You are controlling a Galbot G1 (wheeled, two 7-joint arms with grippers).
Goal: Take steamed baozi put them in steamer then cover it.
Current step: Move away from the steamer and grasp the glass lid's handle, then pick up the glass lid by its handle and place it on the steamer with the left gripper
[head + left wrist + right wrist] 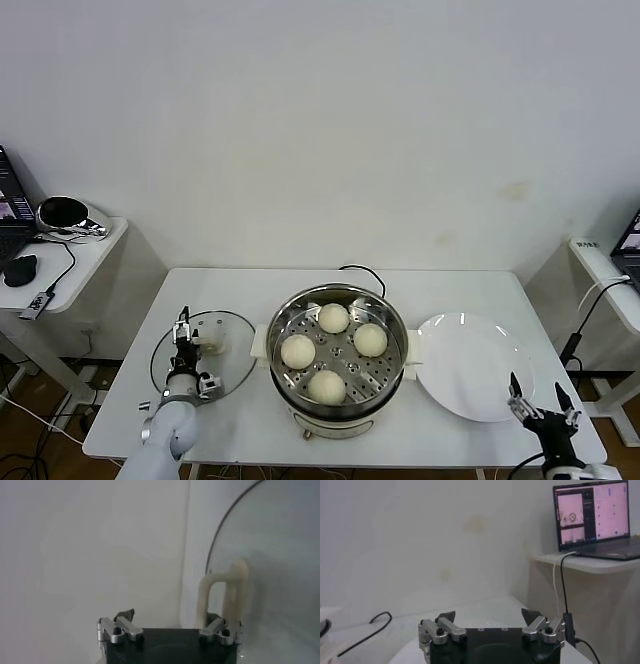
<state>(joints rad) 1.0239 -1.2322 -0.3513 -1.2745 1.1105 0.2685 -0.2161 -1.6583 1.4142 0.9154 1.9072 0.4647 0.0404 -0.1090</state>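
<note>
On the bench, left end effector [183,357] (open) straddles the cover [232,331] handle; off-centre closure risks slipping.

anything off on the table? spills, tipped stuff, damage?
Nothing stands out. Four baozi sit upright on the tray of the steamer, the plate is bare, and the cover lies flat by the left gripper. No spills or damage visible.

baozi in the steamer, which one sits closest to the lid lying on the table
The baozi on the steamer's left side, toward the glass lid. The other three lie farther off: one at the back, one on the right, one at the front.
</note>
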